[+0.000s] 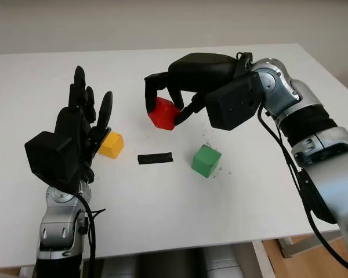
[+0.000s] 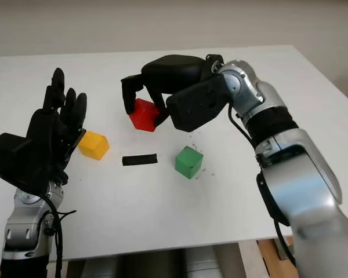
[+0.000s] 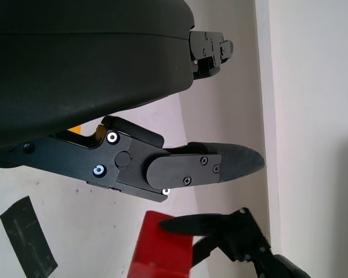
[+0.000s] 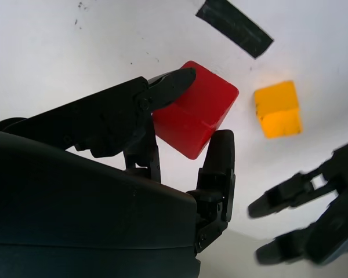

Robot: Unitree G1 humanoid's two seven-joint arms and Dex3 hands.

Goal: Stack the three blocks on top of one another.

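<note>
Fingers of the right hand [image 1: 169, 110] are curled around the red block [image 1: 164, 113], gripping it above the middle of the white bench [image 1: 162, 208]; the block has left the surface. From the right wrist, one finger [image 4: 162, 87] lies across the block's top edge and another [image 4: 220, 153] presses its lower face.

To the left, the left hand [image 1: 84, 124] is raised and open, holding nothing, just beside the yellow block [image 1: 111, 145]. A green block [image 1: 206, 160] sits on the bench right of centre, apart from the others, with a black tape strip [image 1: 155, 158] between it and the yellow one.

Seen from the left wrist, the red block shows with the right hand's fingers on it, plus a corner of the tape. Seen from the right wrist, the yellow block lies beyond the red one, near the left hand's fingertips. No writing can be read.
</note>
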